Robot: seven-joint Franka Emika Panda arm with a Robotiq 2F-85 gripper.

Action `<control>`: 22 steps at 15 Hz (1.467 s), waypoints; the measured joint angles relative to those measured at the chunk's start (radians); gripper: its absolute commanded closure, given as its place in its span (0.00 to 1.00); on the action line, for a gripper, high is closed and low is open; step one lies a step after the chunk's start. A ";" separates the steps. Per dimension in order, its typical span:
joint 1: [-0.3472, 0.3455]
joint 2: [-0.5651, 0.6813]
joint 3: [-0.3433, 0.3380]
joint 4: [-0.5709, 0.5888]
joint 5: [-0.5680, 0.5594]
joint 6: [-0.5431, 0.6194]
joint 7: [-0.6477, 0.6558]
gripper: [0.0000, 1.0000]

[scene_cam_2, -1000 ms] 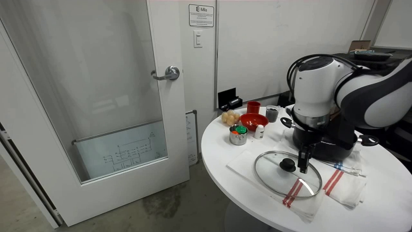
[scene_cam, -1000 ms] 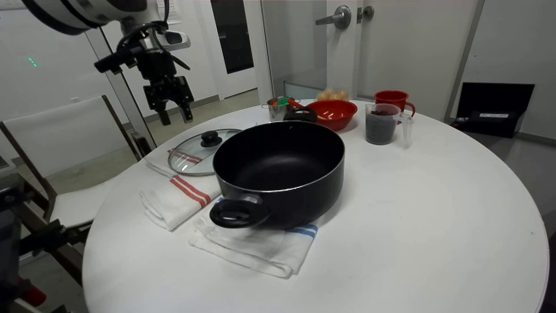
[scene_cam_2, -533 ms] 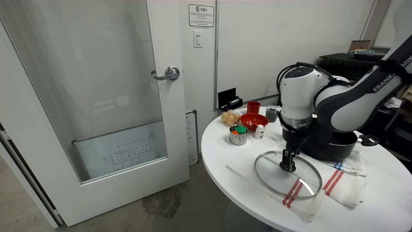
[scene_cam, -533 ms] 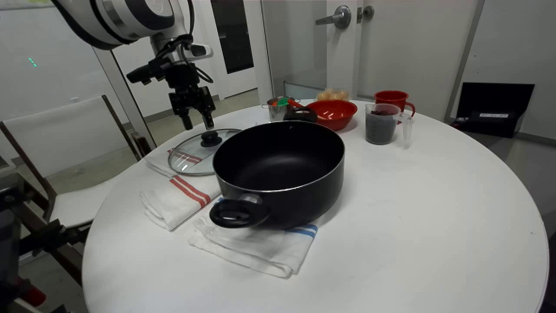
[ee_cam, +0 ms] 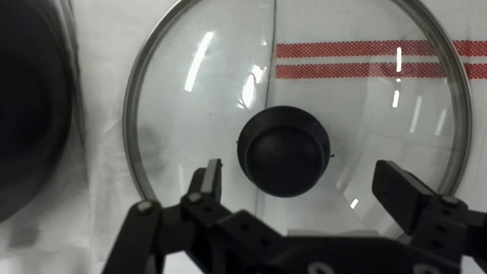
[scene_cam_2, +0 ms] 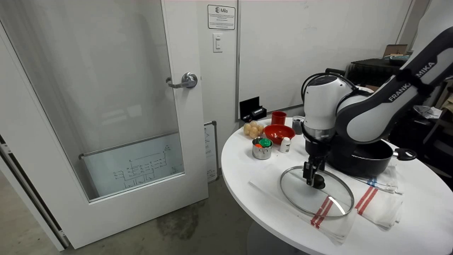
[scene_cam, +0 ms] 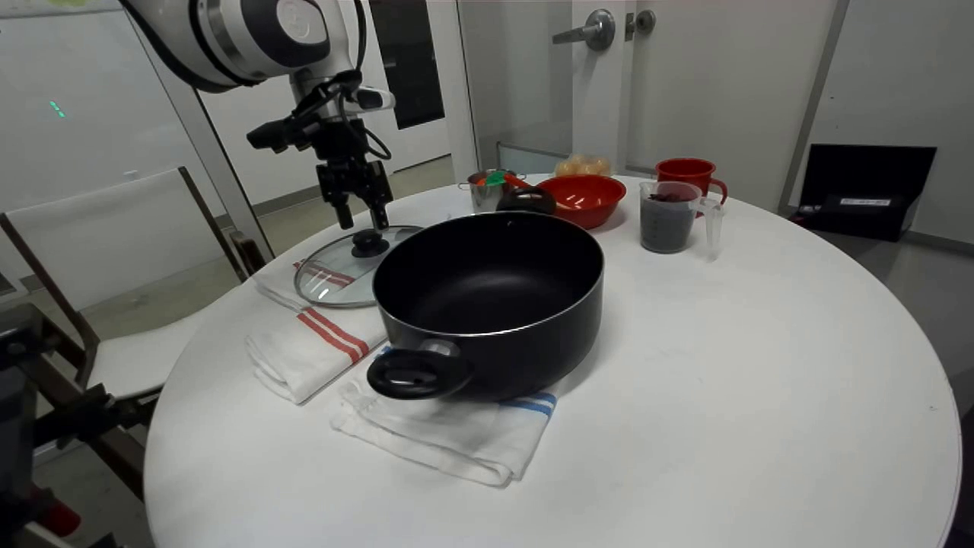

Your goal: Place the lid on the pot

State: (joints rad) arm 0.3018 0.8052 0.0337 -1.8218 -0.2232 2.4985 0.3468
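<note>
The clear glass lid (scene_cam: 335,278) with a metal rim lies on a folded towel beside the pot. Its black knob (scene_cam: 370,243) points up. The lid also shows in an exterior view (scene_cam_2: 299,198) and fills most of the wrist view (ee_cam: 198,125). The wide black pot (scene_cam: 525,354) stands uncovered with an empty dark interior; it shows partly behind the arm (scene_cam_2: 357,166) and at the left edge of the wrist view (ee_cam: 30,114). My gripper (scene_cam: 364,222) is open and empty just above the knob. In the wrist view its fingers (ee_cam: 298,167) are spread to either side of the knob, apart from it.
A red-striped towel (scene_cam: 319,365) lies under the lid, a blue-striped towel (scene_cam: 456,434) under the pot. Behind the pot stand a metal cup (scene_cam_2: 262,153), a white bottle (scene_cam_2: 285,145), a red bowl (scene_cam_2: 279,134), a red mug (scene_cam: 685,171) and a measuring cup (scene_cam: 666,224).
My gripper has moved over the table toward the lid and lower, and is now over the knob. It stays open. The lid and the pot have not moved.
</note>
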 measured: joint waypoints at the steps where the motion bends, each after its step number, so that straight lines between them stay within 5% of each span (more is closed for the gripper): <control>1: -0.003 0.005 -0.002 0.006 0.004 0.000 0.000 0.00; 9: -0.023 0.036 -0.008 0.030 0.026 0.000 -0.001 0.00; 10: -0.024 0.038 -0.008 0.030 0.029 0.000 -0.001 0.25; 13: -0.024 0.041 -0.008 0.030 0.041 0.000 -0.001 0.40; 17: -0.024 0.040 -0.003 0.034 0.058 0.000 -0.001 0.72; 22: -0.028 0.035 -0.002 0.034 0.077 -0.001 -0.016 0.75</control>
State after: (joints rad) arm 0.2737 0.8398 0.0316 -1.7877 -0.1465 2.4980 0.3308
